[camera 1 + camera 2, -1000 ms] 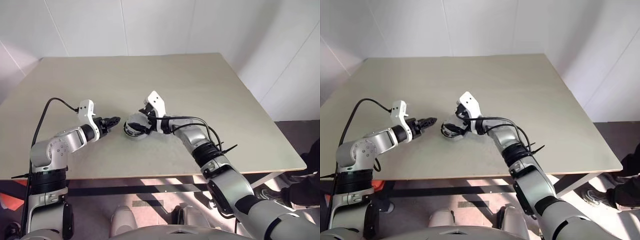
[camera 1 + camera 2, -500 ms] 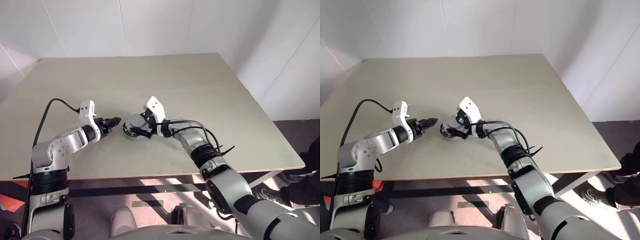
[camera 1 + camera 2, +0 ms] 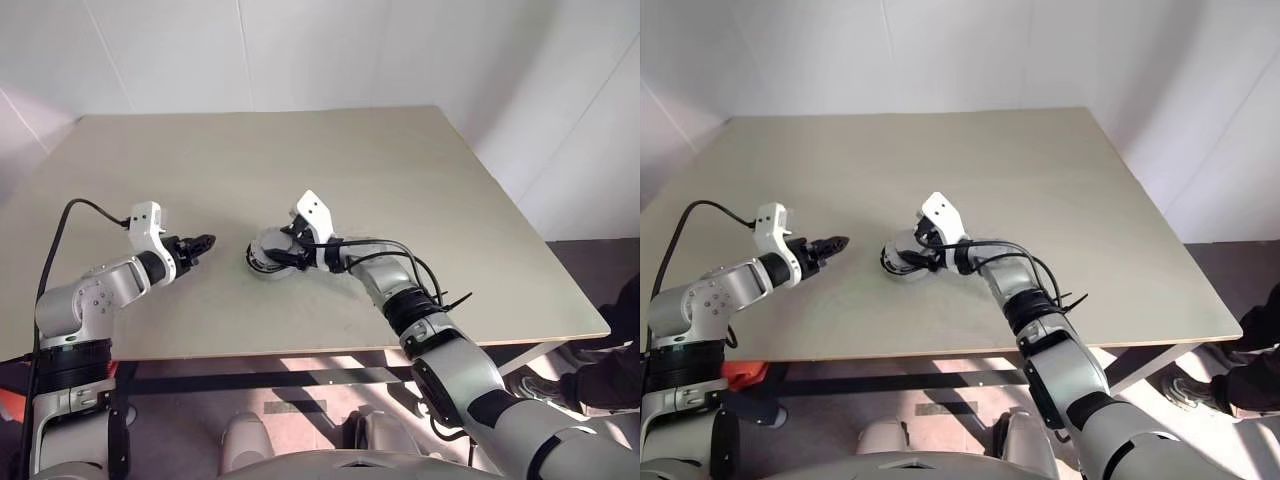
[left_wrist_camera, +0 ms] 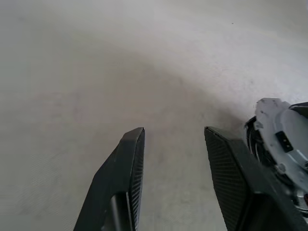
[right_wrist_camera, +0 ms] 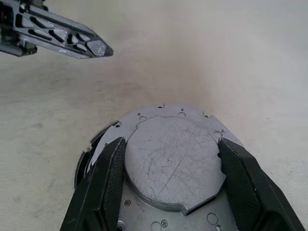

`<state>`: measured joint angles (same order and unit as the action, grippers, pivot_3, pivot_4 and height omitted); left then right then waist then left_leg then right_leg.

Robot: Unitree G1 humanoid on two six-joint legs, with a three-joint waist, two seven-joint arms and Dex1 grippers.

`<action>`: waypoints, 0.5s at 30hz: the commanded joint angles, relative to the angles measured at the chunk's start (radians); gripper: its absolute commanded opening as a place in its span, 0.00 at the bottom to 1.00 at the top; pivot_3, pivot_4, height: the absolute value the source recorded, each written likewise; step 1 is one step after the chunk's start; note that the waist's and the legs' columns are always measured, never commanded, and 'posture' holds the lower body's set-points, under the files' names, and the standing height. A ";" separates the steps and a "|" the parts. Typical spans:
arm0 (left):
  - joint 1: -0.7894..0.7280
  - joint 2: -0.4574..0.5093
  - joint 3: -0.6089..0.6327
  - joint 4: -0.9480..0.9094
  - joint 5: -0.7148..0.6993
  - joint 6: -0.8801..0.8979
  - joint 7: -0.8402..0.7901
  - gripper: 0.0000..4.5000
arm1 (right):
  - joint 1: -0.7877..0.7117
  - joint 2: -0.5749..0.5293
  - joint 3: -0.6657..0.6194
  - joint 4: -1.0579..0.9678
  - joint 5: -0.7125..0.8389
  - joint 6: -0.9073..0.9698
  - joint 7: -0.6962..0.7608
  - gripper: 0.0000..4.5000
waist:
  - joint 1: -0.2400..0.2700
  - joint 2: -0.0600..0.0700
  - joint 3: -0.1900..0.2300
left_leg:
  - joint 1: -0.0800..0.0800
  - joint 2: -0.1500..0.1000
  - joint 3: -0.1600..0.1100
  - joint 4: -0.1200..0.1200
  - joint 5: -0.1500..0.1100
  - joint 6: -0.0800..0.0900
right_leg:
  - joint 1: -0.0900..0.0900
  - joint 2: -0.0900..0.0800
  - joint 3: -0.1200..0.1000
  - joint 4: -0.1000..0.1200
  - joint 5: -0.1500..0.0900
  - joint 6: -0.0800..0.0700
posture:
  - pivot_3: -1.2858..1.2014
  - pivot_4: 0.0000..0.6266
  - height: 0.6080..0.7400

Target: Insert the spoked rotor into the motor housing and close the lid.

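The motor housing (image 3: 262, 266) stands on the table's near middle, with the dull-grey lid (image 5: 173, 159) lying flat on top of it. My right gripper (image 5: 171, 142) reaches over it from the right. Its fingers (image 5: 113, 163) press on either side of the lid's raised round centre, so it is shut on the lid. The housing's dark wall (image 5: 84, 163) peeks out under the lid's rim. My left gripper (image 3: 207, 240) hovers low over bare table to the left of the housing. It is open and holds nothing, as the left wrist view (image 4: 173, 130) also shows. The spoked rotor is hidden.
The beige table (image 3: 400, 160) stretches wide behind and to the right of the housing. Its front edge (image 3: 330, 352) runs close below my arms. White walls stand behind it. A person's dark shoes (image 3: 600, 385) are on the floor at the right.
My left arm has drawn away to the left from the housing. My right gripper has sunk onto the lid and its fingers have closed in on the raised centre.
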<state>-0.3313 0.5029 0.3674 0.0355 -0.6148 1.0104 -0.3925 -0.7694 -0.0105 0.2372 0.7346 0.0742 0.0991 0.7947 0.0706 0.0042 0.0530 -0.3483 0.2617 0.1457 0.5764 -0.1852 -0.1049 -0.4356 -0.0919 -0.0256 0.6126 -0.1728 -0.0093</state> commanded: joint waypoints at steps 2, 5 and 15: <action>0.007 -0.010 0.012 -0.021 -0.006 -0.025 -0.002 0.46 | -0.001 0.010 -0.001 -0.055 0.008 -0.013 0.034 0.66 | 0.000 0.000 0.000 | 0.000 0.000 0.000 0.000 0.000 0.000 | 0.000 0.000 0.000 0.000 0.000 0.000 | 0.52 0.00 1.00; 0.007 -0.021 0.005 -0.022 -0.003 -0.027 0.004 0.46 | 0.001 0.009 -0.001 -0.055 0.007 -0.013 0.049 0.66 | 0.000 -0.001 0.000 | 0.000 0.000 0.000 0.000 0.000 0.000 | 0.000 0.000 0.000 0.000 0.000 0.000 | 0.52 0.00 1.00; 0.003 -0.029 0.009 -0.019 -0.004 -0.028 0.010 0.46 | 0.008 0.000 0.022 -0.027 -0.044 -0.024 0.050 0.66 | -0.002 -0.001 0.000 | 0.000 0.000 0.000 0.000 0.000 0.000 | 0.001 0.000 0.000 0.000 0.000 0.000 | 0.52 0.00 1.00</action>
<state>-0.3128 0.4680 0.3625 0.0363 -0.6144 1.0010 -0.3836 -0.7515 -0.0135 0.2553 0.7280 0.0328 0.0880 0.8350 0.0686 0.0035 0.0529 -0.3483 0.2619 0.1458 0.5764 -0.1853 -0.1047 -0.4349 -0.0917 -0.0254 0.6129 -0.1728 -0.0094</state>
